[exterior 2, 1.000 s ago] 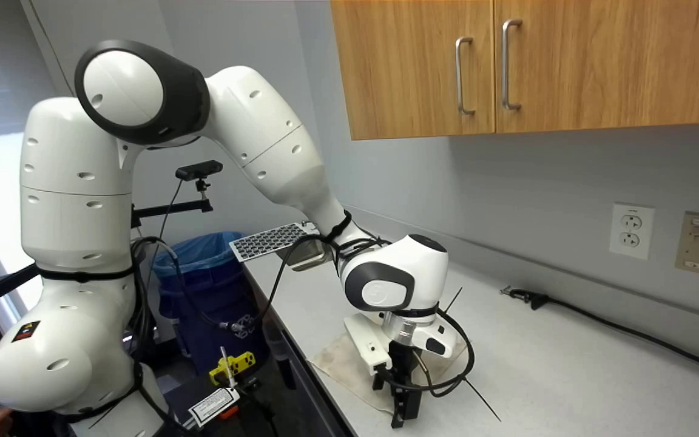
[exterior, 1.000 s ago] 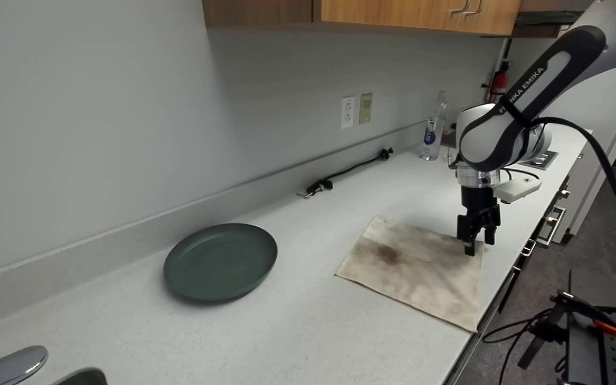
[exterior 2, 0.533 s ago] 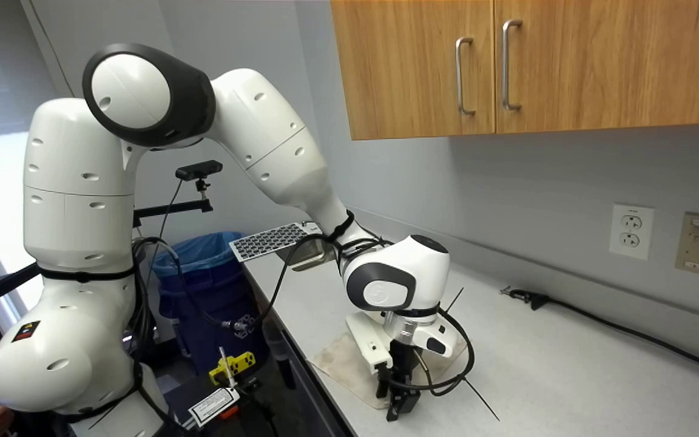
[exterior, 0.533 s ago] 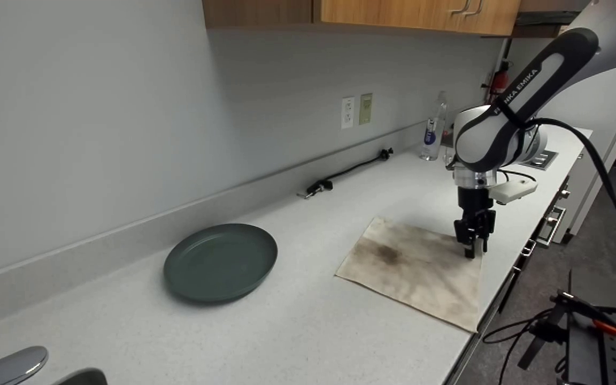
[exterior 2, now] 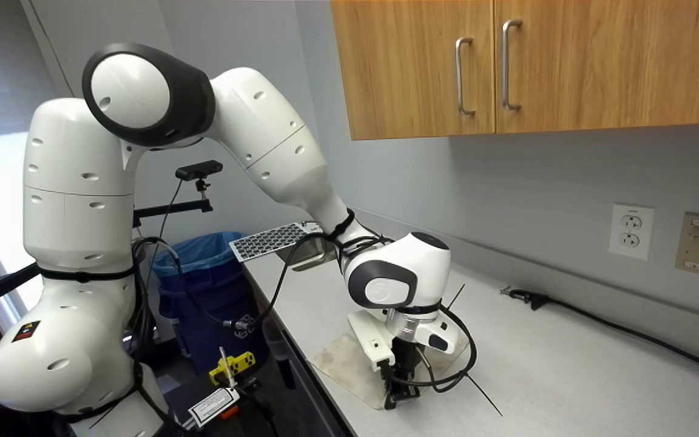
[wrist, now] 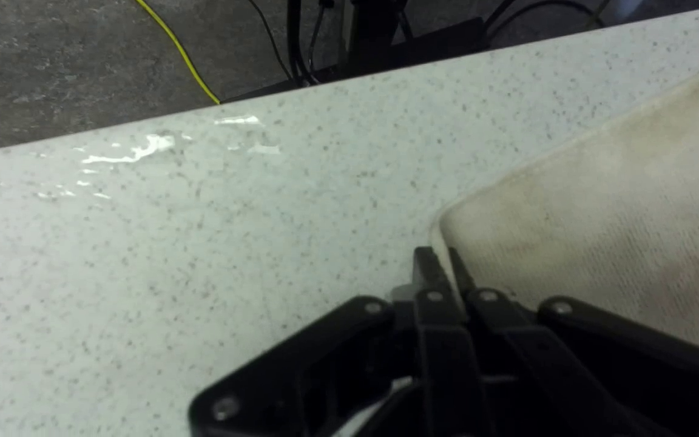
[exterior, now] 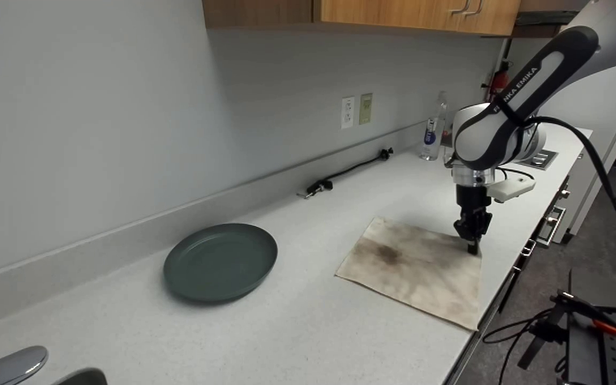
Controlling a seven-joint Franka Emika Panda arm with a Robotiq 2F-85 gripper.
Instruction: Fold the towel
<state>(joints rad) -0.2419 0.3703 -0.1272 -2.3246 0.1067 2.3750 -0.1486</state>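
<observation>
Tool (wrist: pixel 439 258) drawn together since earlier | pinching edge of towel (wrist: pixel 604 243) | dark plate (exterior: pixel 220 262) unmoved

Robot arm (exterior: pixel 524 85) says "F..NKA EMIKA", with a strap (exterior: pixel 511 111) over part of it. Blue bin (exterior 2: pixel 222 291) has what looks like a white recycling sign. Can't make out the bottle (exterior: pixel 433 132) or white tag (exterior 2: pixel 215 405), print's too small.

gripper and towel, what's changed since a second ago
The gripper has edged slightly toward the wall and gone from open to shut, taking hold of the towel by its edge near a corner. The towel still lies spread out, unfolded; the dark green plate has not moved.
</observation>
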